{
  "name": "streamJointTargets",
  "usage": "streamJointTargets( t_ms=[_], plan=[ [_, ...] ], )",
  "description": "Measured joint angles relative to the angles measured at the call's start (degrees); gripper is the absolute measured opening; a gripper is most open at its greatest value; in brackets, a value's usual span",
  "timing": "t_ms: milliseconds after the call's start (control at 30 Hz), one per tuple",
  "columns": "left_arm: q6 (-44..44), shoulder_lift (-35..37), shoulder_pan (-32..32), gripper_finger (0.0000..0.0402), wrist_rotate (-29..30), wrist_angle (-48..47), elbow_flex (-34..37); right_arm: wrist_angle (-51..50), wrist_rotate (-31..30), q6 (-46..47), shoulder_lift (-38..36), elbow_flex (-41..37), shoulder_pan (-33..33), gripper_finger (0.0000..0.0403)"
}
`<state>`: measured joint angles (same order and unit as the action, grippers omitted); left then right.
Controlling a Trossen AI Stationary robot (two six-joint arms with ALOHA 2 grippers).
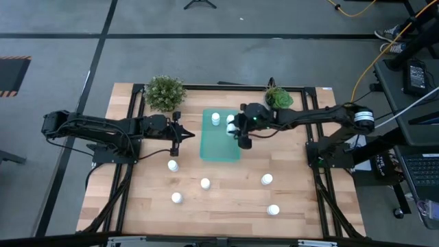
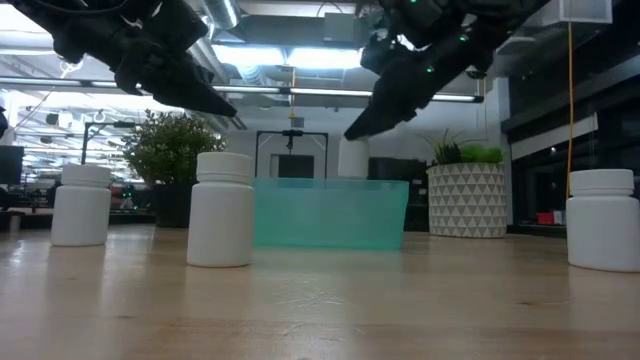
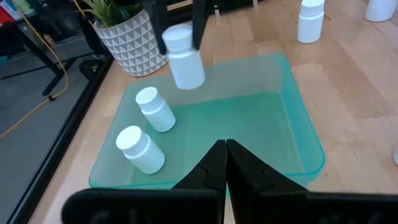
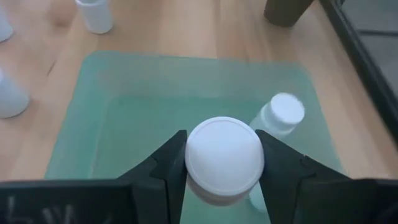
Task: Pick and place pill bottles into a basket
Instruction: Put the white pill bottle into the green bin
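The teal basket (image 1: 219, 147) lies mid-table. Two white pill bottles (image 3: 154, 109) (image 3: 140, 148) stand upright on its floor. My right gripper (image 1: 237, 132) is over the basket, shut on a third bottle (image 4: 224, 155), which also shows in the left wrist view (image 3: 185, 62). My left gripper (image 1: 180, 134) is shut and empty, just off the basket's left side and above the table. Several more bottles stand upright on the table nearer the front, such as one (image 1: 173, 165) and another (image 1: 267, 180). My right gripper pinches the bottle at its round cap (image 4: 200, 155), one finger on each side. The fingers (image 3: 199, 25) slant down from the right. The bottle hangs below them, cap up and slightly tilted, clear of the basket's floor.
A leafy plant (image 1: 164, 92) stands at the far left of the table. A plant in a white patterned pot (image 1: 278, 98) stands at the far right, close behind my right arm. Loose bottles (image 1: 205, 182) (image 1: 177, 198) (image 1: 274, 210) dot the near half.
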<state>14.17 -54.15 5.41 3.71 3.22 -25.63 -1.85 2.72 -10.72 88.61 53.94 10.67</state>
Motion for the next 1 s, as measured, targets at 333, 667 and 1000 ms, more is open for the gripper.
streamJointTargets(
  t_ms=[333,667,1000],
  plan=[
    [-0.04,0.0,0.0,0.0006,0.27,0.0,0.0,-4.62,-0.06,-1.79,5.59,4.89,0.16,0.0151],
    [-1.4,0.0,0.0,0.0005,0.28,-0.02,0.0,-2.8,-3.08,-2.62,10.14,4.46,0.33,0.0151],
    [-1.64,0.0,-0.04,0.0001,0.3,-0.26,0.0,6.26,-3.16,-1.78,10.37,-1.64,1.62,0.0151]
  ],
)
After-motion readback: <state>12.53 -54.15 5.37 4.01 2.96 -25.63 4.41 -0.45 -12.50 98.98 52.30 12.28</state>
